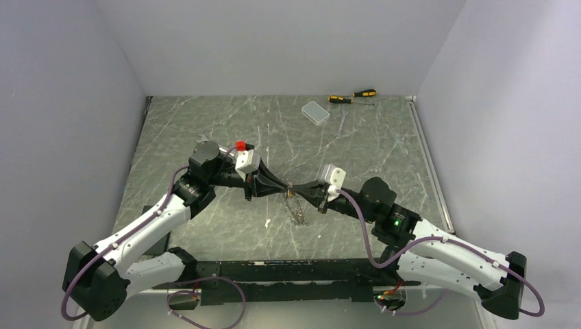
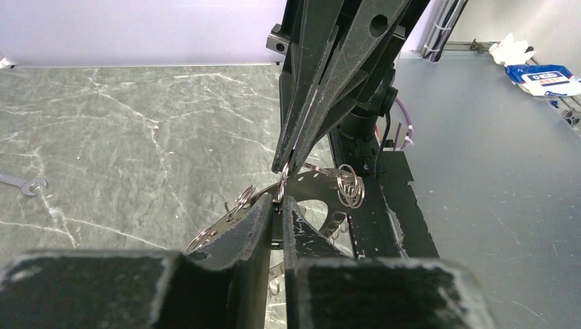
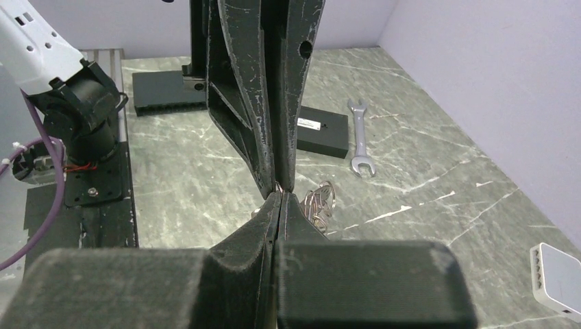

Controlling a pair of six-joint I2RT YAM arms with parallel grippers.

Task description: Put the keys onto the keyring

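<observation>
Both the left claw (image 2: 280, 204) and right claw (image 2: 286, 168), matte black wedges, pinch the thin silvery keyring (image 2: 312, 179).

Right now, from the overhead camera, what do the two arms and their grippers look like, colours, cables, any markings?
Both the left arm and right arm have white shells between black joints, each trailed by a purple cable. The left wrist carries a red cap; the right arm shows a green light. The left gripper and right gripper are black, tapered, scuffed wedges.
</observation>
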